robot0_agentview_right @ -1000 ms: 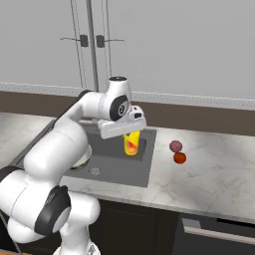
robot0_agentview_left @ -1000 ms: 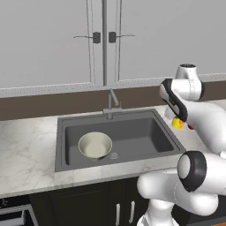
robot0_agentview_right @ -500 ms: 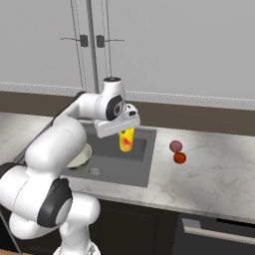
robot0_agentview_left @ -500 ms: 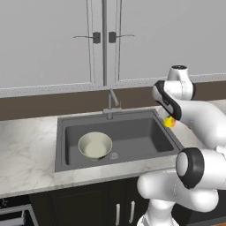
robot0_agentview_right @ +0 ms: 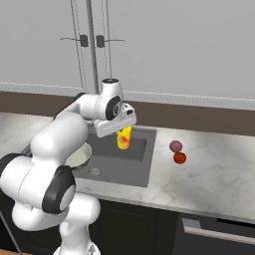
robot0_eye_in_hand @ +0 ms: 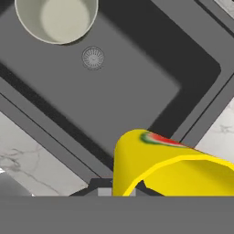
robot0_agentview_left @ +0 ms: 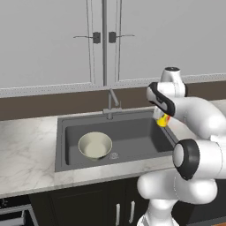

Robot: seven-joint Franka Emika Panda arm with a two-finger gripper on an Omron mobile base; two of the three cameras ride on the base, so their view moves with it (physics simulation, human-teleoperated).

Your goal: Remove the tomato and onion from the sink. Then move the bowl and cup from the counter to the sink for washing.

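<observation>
In the left base view, the bowl (robot0_agentview_left: 95, 145) sits in the sink (robot0_agentview_left: 132, 132) at the middle left of the frame, close to the round drain (robot0_agentview_left: 114, 155). To its right, the pincer (robot0_agentview_right: 123, 133) is closed tight on the yellow cup (robot0_agentview_right: 124, 138) and holds it up in the air over the right part of the sink. In the right base view, the onion (robot0_agentview_right: 176, 146) and the tomato (robot0_agentview_right: 180, 158) sit touching on the white surface (robot0_agentview_right: 209, 174) at the middle right of the frame.
</observation>
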